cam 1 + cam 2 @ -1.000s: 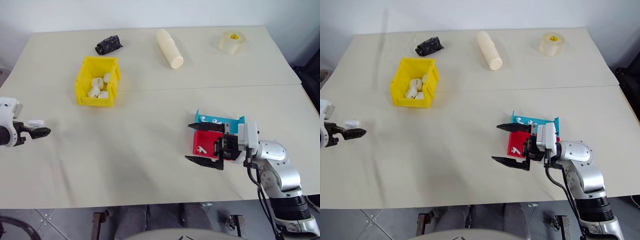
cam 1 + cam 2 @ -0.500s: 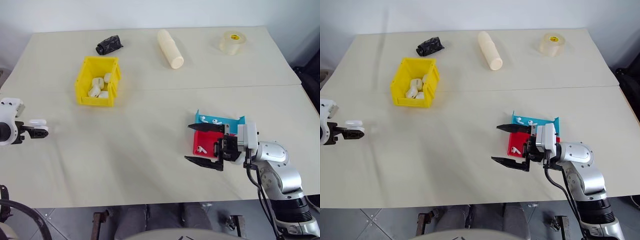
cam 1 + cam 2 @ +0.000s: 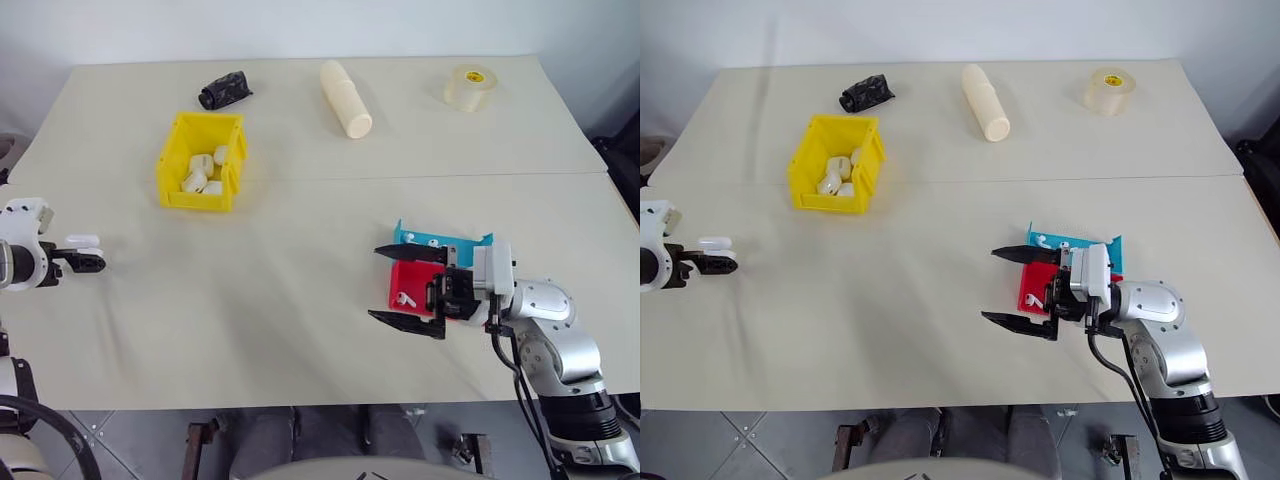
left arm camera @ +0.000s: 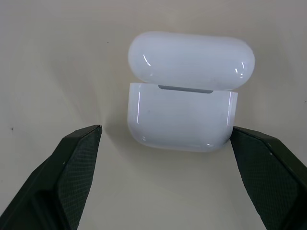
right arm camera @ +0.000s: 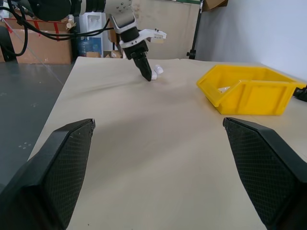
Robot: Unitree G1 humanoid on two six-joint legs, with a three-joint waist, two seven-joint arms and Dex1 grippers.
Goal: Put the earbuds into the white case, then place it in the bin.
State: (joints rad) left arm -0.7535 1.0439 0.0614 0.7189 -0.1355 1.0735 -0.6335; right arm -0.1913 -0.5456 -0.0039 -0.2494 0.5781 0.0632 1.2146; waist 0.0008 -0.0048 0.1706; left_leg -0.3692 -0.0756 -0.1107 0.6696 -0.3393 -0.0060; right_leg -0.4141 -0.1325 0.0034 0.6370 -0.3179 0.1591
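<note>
You have one white case (image 4: 182, 93), lid ajar, lying on the table (image 3: 300, 300) between the spread fingers of your left gripper (image 3: 88, 252), untouched. Right gripper (image 3: 408, 287) gapes sideways, empty, beside two trays.

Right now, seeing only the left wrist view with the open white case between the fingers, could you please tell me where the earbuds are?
Observer: One earbud lies in the red tray and more lie in the blue tray behind it, across the table by the right gripper.
Operator: Is that gripper holding anything?
Observer: No, it is open, with nothing between its fingers.
Operator: And where is the bin?
Observer: The yellow bin stands farther up the table than the white case, with several white items in it.
</note>
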